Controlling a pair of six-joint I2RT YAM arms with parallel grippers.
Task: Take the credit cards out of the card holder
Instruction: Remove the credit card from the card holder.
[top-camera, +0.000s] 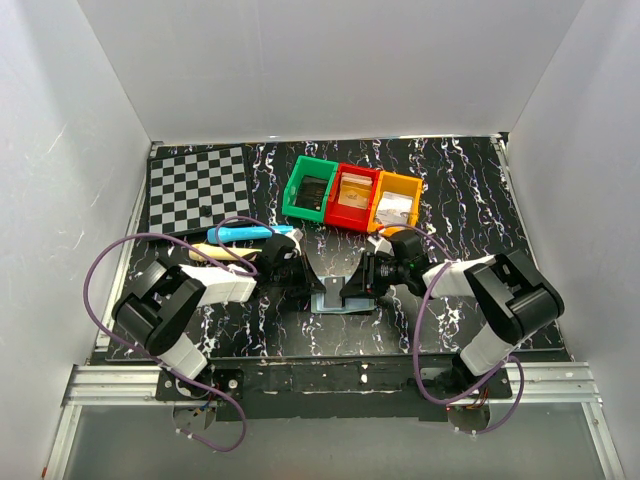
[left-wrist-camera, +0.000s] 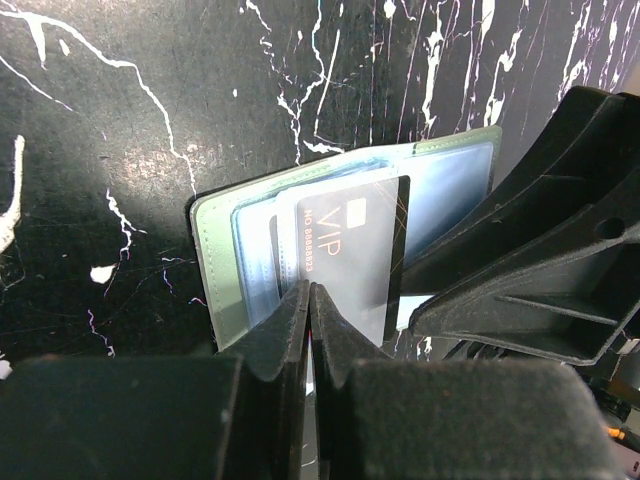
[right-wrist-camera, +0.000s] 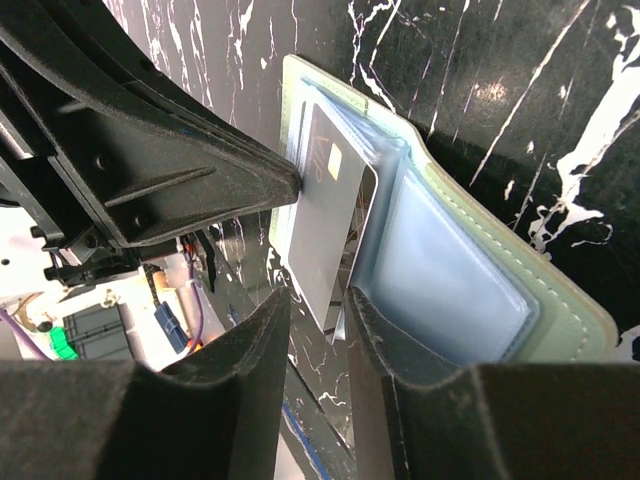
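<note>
The dark credit card (left-wrist-camera: 350, 250), reading "VIP", is sticking out of the open card holder (left-wrist-camera: 215, 250), which is lying at the red bin's (top-camera: 356, 169) 6 o'clock. The left gripper (left-wrist-camera: 310, 295) is pinching the card's edge. The right gripper's (right-wrist-camera: 318, 300) fingers are standing narrow, and I cannot tell whether they grip.

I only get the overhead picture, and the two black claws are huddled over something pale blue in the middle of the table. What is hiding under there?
Observer: An open card holder. The left wrist view shows a dark credit card printed VIP, lying over its clear pocket and jutting past its edge.
Visitor: Does either claw actually have hold of that card?
Observer: In that same view the left gripper looks pinched shut on the card's edge.
</note>
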